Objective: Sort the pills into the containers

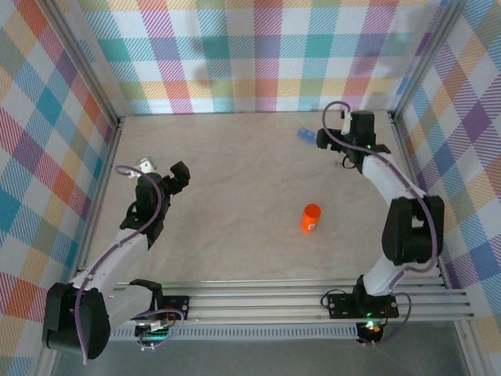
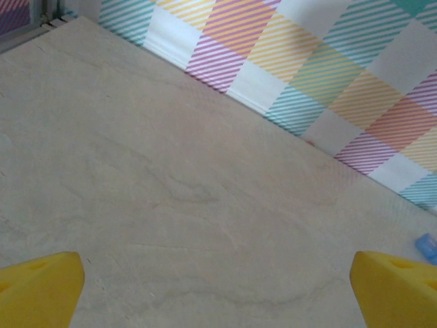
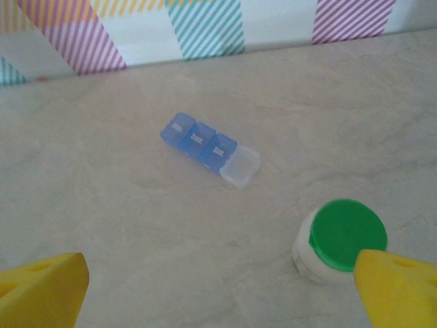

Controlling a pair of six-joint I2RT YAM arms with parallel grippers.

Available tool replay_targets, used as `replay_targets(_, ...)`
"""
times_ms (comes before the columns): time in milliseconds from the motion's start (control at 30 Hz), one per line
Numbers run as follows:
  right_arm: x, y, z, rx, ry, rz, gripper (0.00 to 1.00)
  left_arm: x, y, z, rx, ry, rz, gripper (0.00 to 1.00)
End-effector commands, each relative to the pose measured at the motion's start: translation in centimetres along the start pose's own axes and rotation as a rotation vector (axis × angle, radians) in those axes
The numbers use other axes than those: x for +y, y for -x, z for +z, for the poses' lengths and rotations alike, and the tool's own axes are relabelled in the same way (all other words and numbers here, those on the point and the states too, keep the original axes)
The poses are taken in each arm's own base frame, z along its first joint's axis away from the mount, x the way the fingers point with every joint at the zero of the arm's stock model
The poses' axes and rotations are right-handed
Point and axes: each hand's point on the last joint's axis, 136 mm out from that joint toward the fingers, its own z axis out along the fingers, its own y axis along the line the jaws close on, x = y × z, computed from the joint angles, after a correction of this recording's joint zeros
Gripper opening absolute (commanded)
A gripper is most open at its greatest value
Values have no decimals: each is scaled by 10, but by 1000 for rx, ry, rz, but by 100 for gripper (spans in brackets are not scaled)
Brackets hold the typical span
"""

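An all-orange pill bottle (image 1: 311,218) stands upright in the middle right of the table. A flat blue box (image 3: 209,149) with one clear end compartment lies near the back wall; it also shows as the blue box (image 1: 305,135) left of my right arm. A whitish bottle with a green cap (image 3: 339,239) stands upright beside my right gripper's right fingertip (image 3: 392,283). My right gripper (image 3: 222,287) is open over bare table, the box beyond it. My left gripper (image 2: 217,287) is open above bare table at the left. The pills are out of view.
Plaid walls (image 1: 258,55) close in the table on three sides, with metal frame posts (image 1: 86,70) at the corners. A rail (image 1: 258,301) runs along the near edge between the arm bases. Bare table (image 1: 235,188) lies between the two arms.
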Motion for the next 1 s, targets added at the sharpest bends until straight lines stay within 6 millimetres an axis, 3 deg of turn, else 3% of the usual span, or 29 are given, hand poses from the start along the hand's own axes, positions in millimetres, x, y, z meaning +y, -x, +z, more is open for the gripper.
replay_targets(0, 12, 20, 25, 34, 53, -172, 99, -4, -29, -2, 81, -32, 4, 100)
replay_targets(167, 22, 29, 68, 60, 120, -344, 99, 5, -55, -8, 142, -15, 9, 100)
replay_targets(367, 18, 21, 110, 164, 135, -491, 99, -2, -63, -17, 152, -69, -13, 100)
replay_targets(633, 39, 1, 132, 240, 291, -568, 97, -12, -76, -11, 186, -102, -28, 100)
replay_targets(967, 40, -41, 163, 343, 280, -599, 95, -25, -83, -11, 215, -132, -20, 100)
